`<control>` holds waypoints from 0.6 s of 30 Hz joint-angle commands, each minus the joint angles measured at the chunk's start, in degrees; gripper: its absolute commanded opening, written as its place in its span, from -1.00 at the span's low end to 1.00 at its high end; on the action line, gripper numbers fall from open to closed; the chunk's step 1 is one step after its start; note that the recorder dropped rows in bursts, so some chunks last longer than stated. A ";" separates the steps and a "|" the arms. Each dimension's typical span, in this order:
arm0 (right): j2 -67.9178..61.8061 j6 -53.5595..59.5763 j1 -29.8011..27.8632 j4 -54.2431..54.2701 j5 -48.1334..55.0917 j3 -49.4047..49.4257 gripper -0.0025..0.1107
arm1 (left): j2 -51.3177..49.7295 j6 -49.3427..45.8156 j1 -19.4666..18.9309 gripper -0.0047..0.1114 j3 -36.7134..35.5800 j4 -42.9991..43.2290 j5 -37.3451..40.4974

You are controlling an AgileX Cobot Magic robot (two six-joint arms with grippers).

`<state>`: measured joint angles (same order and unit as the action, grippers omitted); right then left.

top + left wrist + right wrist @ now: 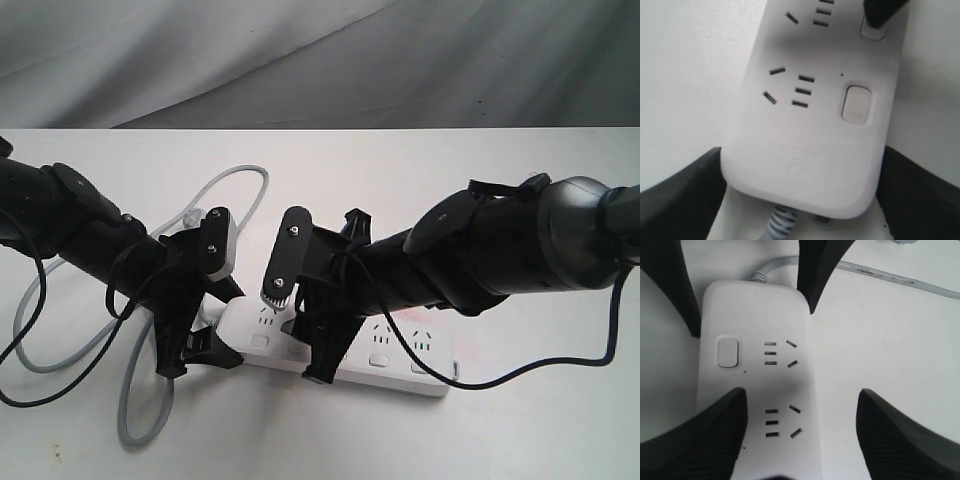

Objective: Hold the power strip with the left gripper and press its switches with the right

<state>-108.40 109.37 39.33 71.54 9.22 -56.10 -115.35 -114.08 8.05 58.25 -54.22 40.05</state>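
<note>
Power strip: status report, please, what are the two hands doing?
Slim black left hand clamps long white plastic power strip at cord end. Bulky black right hand open, one fingertip over second small white switch. Grey cord trails away, off the switches.

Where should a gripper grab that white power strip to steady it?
Take the power strip at its cord end, from above, jaws across its narrow width: it lies flat, its long sides are straight, and this leaves the switches free.
</note>
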 commanded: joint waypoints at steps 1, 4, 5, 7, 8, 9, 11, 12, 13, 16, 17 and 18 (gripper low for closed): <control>0.63 0.33 -0.52 -0.50 0.13 0.28 0.09 | -0.08 -0.01 0.22 0.22 0.07 0.76 0.71; -0.34 0.33 -0.52 -0.57 0.25 0.28 0.09 | -0.08 -0.01 0.22 0.22 0.07 0.76 0.71; -0.70 0.33 -0.52 -0.57 0.25 0.28 0.09 | -0.08 -0.01 0.22 0.22 0.07 0.76 0.71; -0.86 0.33 -0.52 -0.57 0.25 0.28 0.09 | -0.08 -0.01 0.22 0.22 0.07 0.76 0.71; -0.86 0.33 -0.52 -0.57 0.25 0.28 0.09 | -0.08 -0.01 0.22 0.22 0.07 0.76 0.71; -0.86 0.33 -0.52 -0.57 0.25 0.28 0.09 | -0.08 -0.01 0.22 0.22 0.07 0.76 0.71; -0.86 0.33 -0.52 -0.57 0.25 0.28 0.09 | -0.08 -0.01 0.22 0.22 0.07 0.76 0.71; -0.98 0.33 -0.52 -0.57 0.42 0.28 0.09 | -0.08 -0.01 0.22 0.22 0.07 0.76 0.71; -0.98 0.33 -0.52 -0.57 0.50 0.28 0.09 | -0.08 -0.01 0.22 0.22 0.07 0.76 0.71; -1.10 -0.12 -0.52 -0.57 1.46 0.28 0.09 | -0.08 -0.01 0.22 0.22 0.07 0.76 0.71; -1.10 -0.40 -0.52 -0.57 1.72 0.28 0.09 | -0.08 -0.01 0.22 0.22 0.07 0.76 0.71; -1.10 -0.56 -0.52 -0.57 1.71 0.28 0.09 | -0.08 -0.01 0.22 0.22 0.07 0.76 0.71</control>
<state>-109.50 109.37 39.33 71.40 9.90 -56.10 -115.35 -114.08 8.05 58.25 -54.22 40.05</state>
